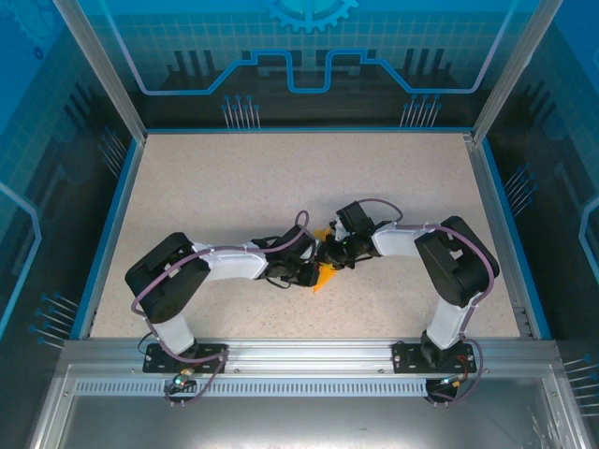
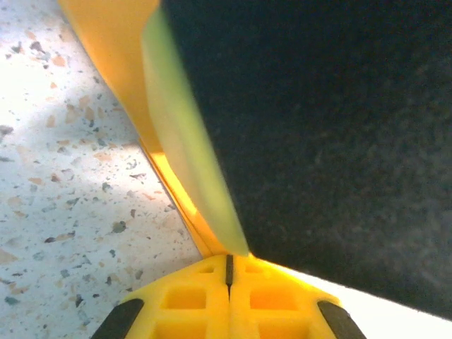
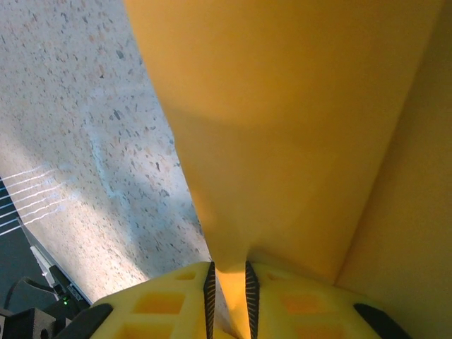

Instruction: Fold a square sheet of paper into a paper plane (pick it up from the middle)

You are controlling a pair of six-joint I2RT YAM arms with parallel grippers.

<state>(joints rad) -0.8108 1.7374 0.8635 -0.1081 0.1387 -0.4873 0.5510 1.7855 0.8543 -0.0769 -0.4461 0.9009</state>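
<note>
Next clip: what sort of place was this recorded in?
Probably a purpose-built robot test cell rather than a home or a factory line. A speckled tabletop is fenced by aluminium posts and by blue printed wall panels carrying gear and circuit graphics.

nothing readable here tbh: no words, brand names or numbers. Closest thing to sign: half gear icon (image 1: 312, 11) printed on blue panel (image 1: 187, 56) behind bench (image 1: 234, 187), circuit-style outline below it, no letters. square sheet of paper (image 3: 296, 141) plain orange in wrist views, no print.
</note>
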